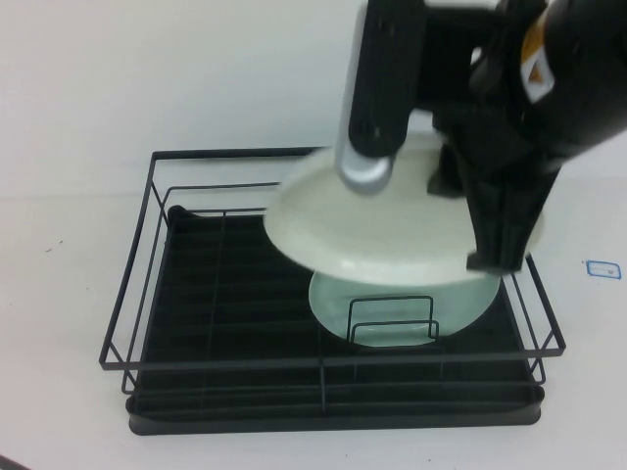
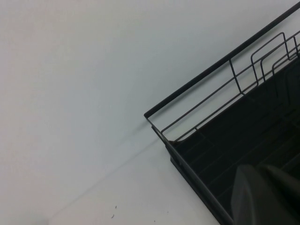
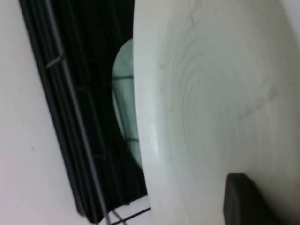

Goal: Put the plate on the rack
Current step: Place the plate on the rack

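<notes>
From the high view I see the right gripper (image 1: 490,211) pinching the far right rim of the plate (image 1: 392,240), which hangs nearly flat, face up, above the rack (image 1: 137,294) and over the mint-green plate (image 1: 460,308) standing in its right side; the rack's left half is bare tray. In the left wrist view only a rack corner (image 2: 154,117) and white table (image 2: 70,93) show, and the left gripper is shut on nothing. The right wrist view has a dark finger (image 3: 243,199) pressed on the plate's face (image 3: 211,93), its rim above the rack's edge wires (image 3: 61,93).
</notes>
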You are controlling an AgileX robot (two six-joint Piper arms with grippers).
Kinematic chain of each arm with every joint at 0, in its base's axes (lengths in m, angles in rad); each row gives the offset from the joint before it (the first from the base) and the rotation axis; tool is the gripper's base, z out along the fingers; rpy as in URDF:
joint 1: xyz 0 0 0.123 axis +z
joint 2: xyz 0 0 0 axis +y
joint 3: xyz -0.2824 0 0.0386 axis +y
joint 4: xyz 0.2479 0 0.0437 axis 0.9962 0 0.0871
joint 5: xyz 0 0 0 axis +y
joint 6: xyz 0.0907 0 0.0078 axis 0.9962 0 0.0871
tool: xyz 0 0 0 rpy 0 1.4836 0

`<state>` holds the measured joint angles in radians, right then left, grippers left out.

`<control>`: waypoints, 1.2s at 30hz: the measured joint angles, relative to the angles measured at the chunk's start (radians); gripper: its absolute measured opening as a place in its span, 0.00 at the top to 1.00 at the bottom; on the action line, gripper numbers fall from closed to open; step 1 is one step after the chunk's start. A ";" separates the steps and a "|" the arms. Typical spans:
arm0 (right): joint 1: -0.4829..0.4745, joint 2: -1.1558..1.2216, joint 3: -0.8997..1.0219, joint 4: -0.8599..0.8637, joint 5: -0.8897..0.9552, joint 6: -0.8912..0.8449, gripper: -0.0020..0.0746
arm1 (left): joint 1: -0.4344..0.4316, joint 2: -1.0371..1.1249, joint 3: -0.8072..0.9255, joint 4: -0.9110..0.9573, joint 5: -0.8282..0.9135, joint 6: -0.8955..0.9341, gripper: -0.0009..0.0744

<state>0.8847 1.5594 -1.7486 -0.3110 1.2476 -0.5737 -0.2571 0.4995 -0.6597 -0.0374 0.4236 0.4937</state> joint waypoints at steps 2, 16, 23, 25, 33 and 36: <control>0.000 0.000 0.049 -0.006 0.000 -0.005 0.77 | 0.000 0.000 0.017 0.000 -0.030 -0.004 0.99; 0.004 0.022 0.170 -0.083 -0.128 -0.002 0.77 | 0.000 0.000 0.037 -0.002 -0.069 -0.046 0.99; 0.004 0.064 0.175 -0.095 -0.134 0.015 0.77 | 0.000 0.000 0.037 -0.002 -0.056 -0.046 0.99; 0.004 0.074 0.176 -0.104 -0.144 0.017 0.77 | 0.000 0.000 0.037 -0.002 -0.048 -0.046 0.99; 0.004 0.100 0.178 -0.128 -0.158 0.030 0.77 | 0.000 0.000 0.037 -0.002 -0.044 -0.046 0.99; 0.004 0.112 0.178 -0.128 -0.158 0.037 0.77 | 0.000 0.000 0.037 -0.002 -0.044 -0.046 0.99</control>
<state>0.8885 1.6717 -1.5709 -0.4389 1.0894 -0.5367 -0.2571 0.4995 -0.6231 -0.0391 0.3798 0.4479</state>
